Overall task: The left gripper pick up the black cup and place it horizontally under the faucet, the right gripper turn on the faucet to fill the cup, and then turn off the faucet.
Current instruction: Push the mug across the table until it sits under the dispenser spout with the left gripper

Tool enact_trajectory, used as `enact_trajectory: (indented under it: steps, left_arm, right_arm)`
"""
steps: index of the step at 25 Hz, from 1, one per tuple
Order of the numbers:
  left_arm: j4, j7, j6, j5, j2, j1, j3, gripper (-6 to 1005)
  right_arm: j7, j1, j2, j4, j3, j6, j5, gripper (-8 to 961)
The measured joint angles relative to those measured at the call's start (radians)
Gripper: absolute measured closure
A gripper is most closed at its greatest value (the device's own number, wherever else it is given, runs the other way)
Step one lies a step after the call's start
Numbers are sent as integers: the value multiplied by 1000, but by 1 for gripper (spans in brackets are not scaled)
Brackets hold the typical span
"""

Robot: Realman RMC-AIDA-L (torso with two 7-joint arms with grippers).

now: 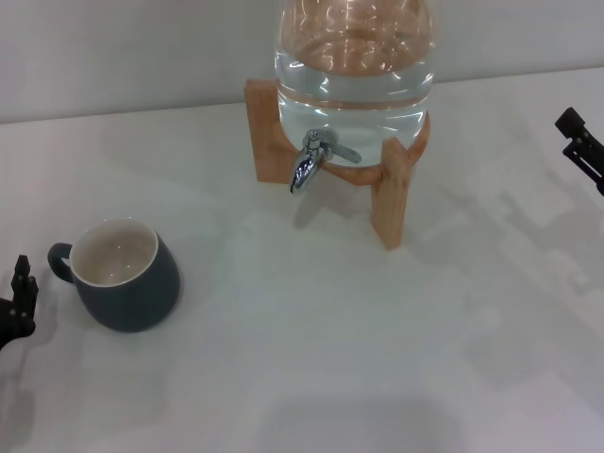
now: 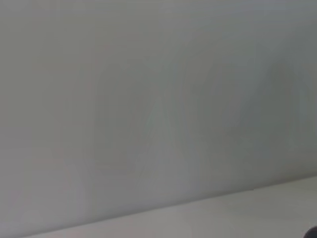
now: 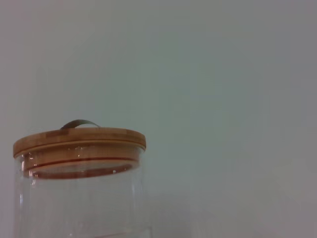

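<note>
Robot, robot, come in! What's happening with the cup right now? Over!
Left gripper beside black cup, not holding. Right gripper parked far right. Cup upright, well left of faucet. Path clear.

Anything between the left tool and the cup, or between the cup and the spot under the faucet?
Nothing visible. The left tool sits just beside the black cup on its handle side, and only bare table lies between cup and faucet.

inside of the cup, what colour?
Cream-white inside the black cup, against a dark charcoal-blue outside. Head view shows it best.
</note>
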Motion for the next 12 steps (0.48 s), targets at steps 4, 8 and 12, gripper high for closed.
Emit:
enact_trajectory:
  steps: [4,8,12]
  left_arm:
    - [0,0,0,0,0,2,2,515]
    - [2,0,-2,0,-1,-2,8,515]
    - [2,0,-5,0,-1,-6,18,515]
  right_arm:
    - [-1,3,0,0,-2,-4,0,89]
    - [-1,6,0,0,-3,-6,0,90]
    - [-1,6,0,0,-3,-5,0,90]
